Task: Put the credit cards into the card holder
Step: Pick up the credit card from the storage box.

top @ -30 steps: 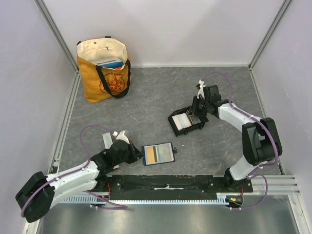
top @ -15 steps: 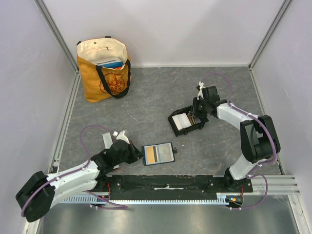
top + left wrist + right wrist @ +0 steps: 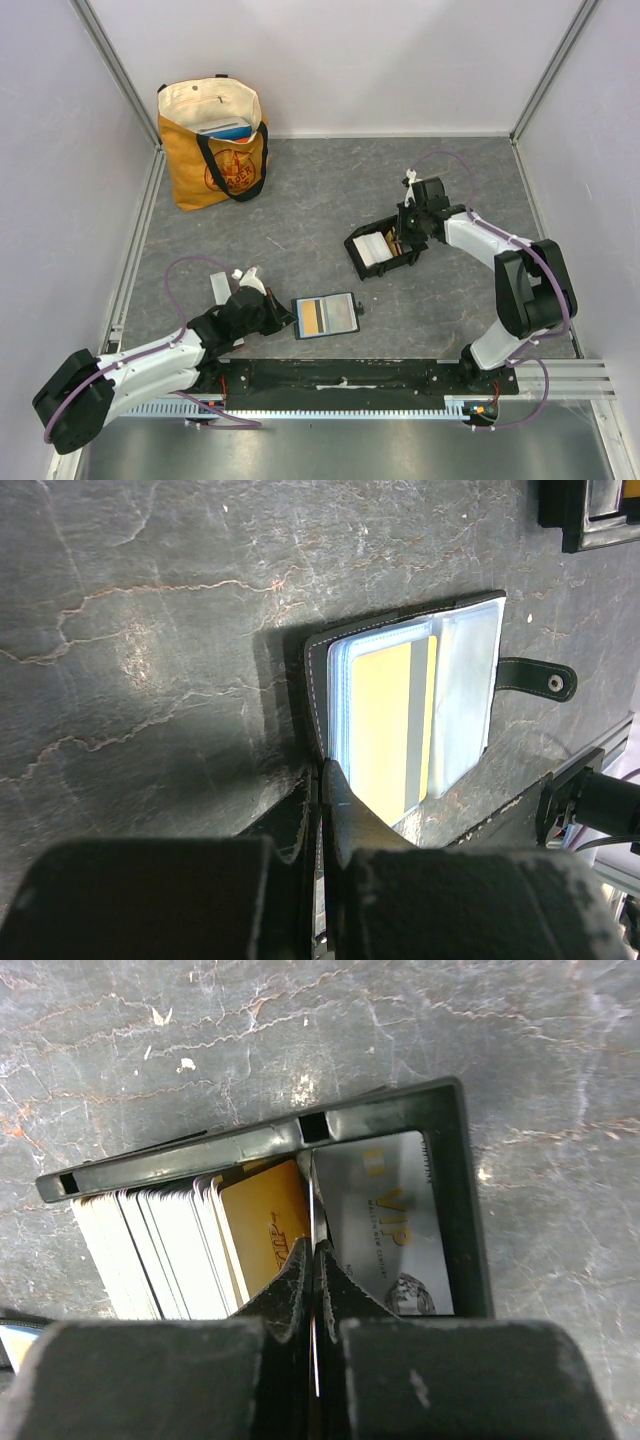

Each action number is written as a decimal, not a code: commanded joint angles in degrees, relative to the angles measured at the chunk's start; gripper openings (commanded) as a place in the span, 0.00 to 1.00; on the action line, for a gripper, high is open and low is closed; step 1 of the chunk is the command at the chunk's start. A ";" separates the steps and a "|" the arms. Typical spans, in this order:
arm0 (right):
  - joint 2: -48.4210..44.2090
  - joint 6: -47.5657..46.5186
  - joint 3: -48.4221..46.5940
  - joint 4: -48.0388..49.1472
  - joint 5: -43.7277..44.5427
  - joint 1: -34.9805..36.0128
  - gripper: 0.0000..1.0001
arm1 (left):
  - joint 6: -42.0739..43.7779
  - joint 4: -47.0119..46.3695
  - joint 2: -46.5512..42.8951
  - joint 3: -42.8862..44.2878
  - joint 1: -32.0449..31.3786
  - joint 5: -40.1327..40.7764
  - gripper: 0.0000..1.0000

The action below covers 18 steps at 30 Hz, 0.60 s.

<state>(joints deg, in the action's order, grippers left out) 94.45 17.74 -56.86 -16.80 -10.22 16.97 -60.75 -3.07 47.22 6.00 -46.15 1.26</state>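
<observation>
The black card holder (image 3: 354,246) lies mid-right on the table. In the right wrist view its wall (image 3: 455,1210) frames a stack of pale cards (image 3: 150,1250) with an orange-gold card (image 3: 265,1230) leaning on it. A grey VIP card (image 3: 385,1220) lies flat in the other compartment. My right gripper (image 3: 316,1248) (image 3: 403,240) is shut on a thin card (image 3: 314,1205) seen edge-on, just over the divider. My left gripper (image 3: 324,770) (image 3: 283,318) is shut on the edge of the open black wallet (image 3: 315,680) (image 3: 325,316), which shows a yellow card (image 3: 385,725) in its sleeve.
An orange-and-cream tote bag (image 3: 212,140) stands at the back left. A small white piece (image 3: 220,290) lies beside the left arm. The enclosure walls close in on three sides and a black rail (image 3: 340,378) runs along the near edge.
My right gripper has moved slightly down and toward the card holder with the card in it. The left arm and the wallet have not moved.
</observation>
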 commanded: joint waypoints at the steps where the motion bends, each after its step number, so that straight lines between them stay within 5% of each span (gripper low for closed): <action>1: -5.42 -1.47 -2.72 -2.09 3.00 0.17 0.00 | -1.04 -1.76 0.24 0.68 -0.17 -0.11 0.02; 10: -11.83 -2.44 -5.54 -5.44 9.85 2.35 0.00 | -0.86 -1.94 0.41 0.59 -0.25 -0.55 0.02; 18: -19.39 8.17 -5.98 -9.56 37.96 19.21 0.00 | -0.86 -2.03 0.50 0.68 -0.25 -0.99 0.02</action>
<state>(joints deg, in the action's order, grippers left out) 79.35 19.33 -60.18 -23.68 10.59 27.83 -60.75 -3.25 47.37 6.00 -46.15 0.93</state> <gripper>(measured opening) 0.007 0.025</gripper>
